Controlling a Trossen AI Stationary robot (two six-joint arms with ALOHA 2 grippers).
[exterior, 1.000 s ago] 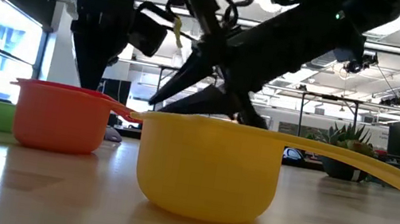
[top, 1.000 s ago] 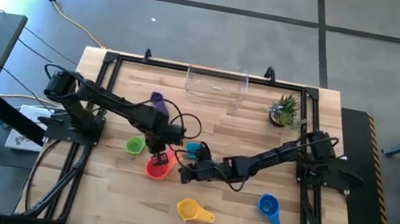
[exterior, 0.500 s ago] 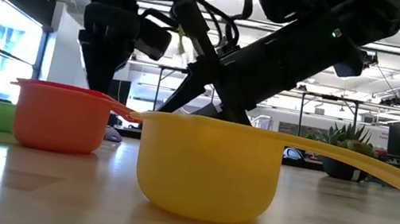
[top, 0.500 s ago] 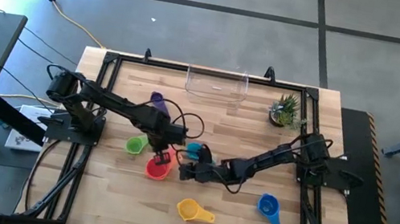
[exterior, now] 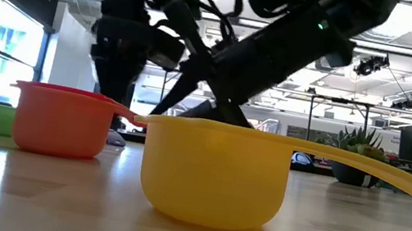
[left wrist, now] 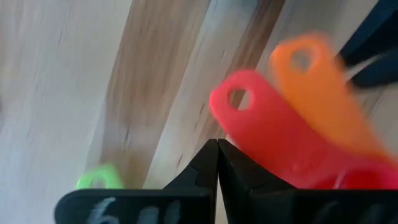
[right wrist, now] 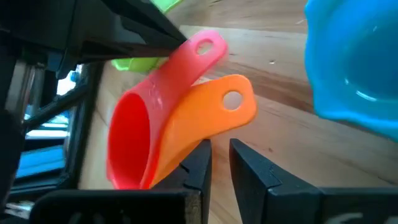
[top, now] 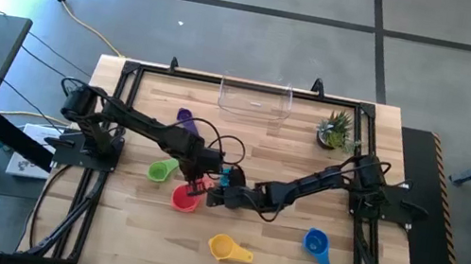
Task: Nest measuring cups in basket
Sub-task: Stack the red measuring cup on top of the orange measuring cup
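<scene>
Left gripper (top: pixel 199 182) clenched empty, frame centre, over small red plastic measuring cup (top: pixel 184 198). Right gripper (top: pixel 212 194) beside small orange plastic cup (right wrist: pixel 199 127), red nested inside.

Wooden table (top: pixel 274 244), yellow cup (top: pixel 222 245), blue cup (top: pixel 316 242), basket (top: pixel 254 102), plant (top: pixel 336 130)

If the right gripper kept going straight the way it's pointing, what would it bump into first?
Probably the orange cup: the right gripper is open beside its handle, and the red cup rests inside it. Beyond them stands the left gripper; depth is unclear.
</scene>
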